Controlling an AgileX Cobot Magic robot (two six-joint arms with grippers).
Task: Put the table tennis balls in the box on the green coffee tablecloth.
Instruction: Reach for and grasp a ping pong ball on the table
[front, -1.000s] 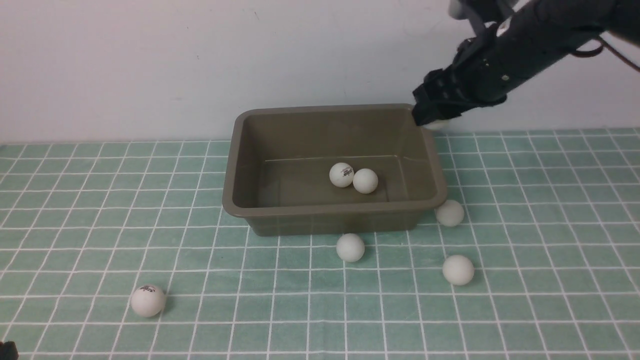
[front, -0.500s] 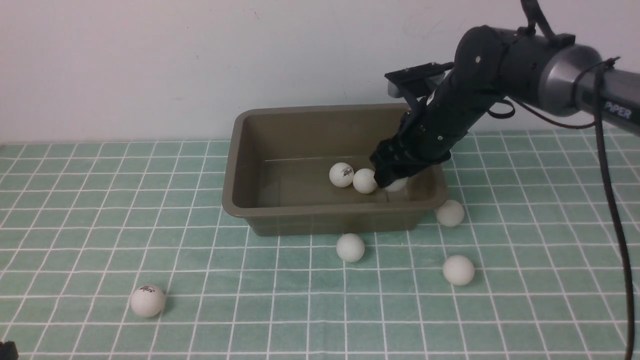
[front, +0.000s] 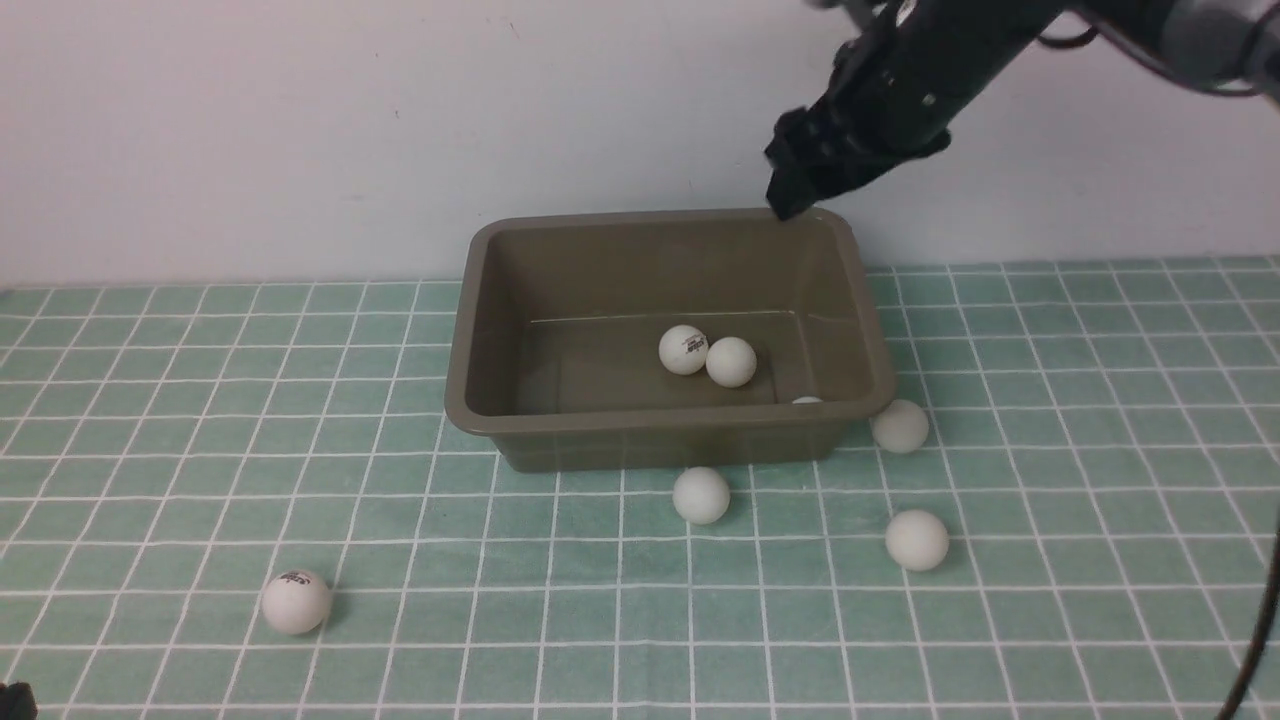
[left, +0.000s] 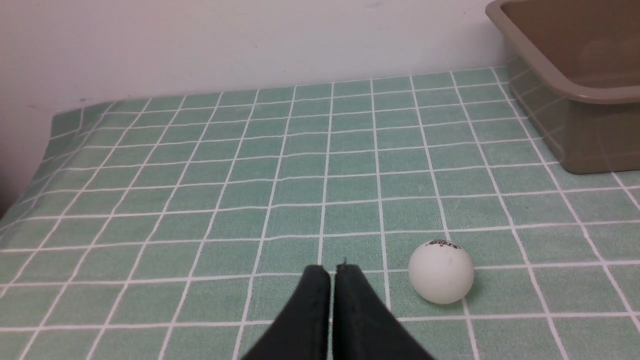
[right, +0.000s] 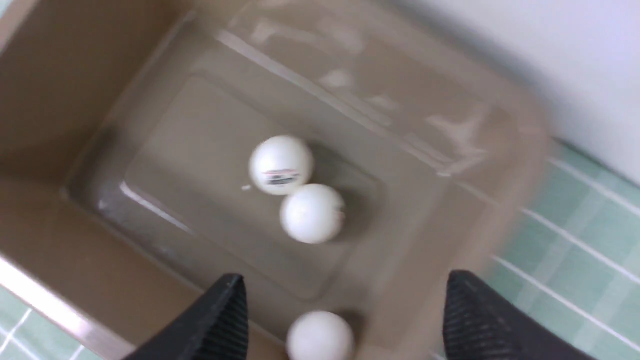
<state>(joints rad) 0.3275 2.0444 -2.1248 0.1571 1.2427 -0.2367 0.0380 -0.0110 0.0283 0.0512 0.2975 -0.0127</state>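
An olive-brown box (front: 650, 445) is set on a mint-green checked tablecloth (front: 200, 420) that covers the worktop, close to a white wall (front: 300, 120). Seven white balls are counted in all.

Three of them are inside the box. A logo ball (front: 683, 350) and a plain ball (front: 731, 362) are seen touching each other near the middle of the floor. A third ball (front: 806, 401) is found by the near right corner inside, and only its top is shown above the rim in the front view.

Four are left on the tablecloth. A corner ball (front: 899, 426) is placed just beside the box's near right corner. A front ball (front: 700, 495) is placed just before the near wall of the box. A right ball (front: 916, 540) is set nearer the robot, apart from the box. A left ball (front: 295, 602), printed with a dark mark, is found well apart at the near left.

The right end effector (right: 345, 280) is held in the air above the far right corner of the box. Its fingers are spread wide and nothing is held between them. It is blurred in the front view.

The left end effector (left: 332, 272) is kept low over the tablecloth, its fingers pressed together with nothing gripped. The left ball is seen just beside it, not touched.
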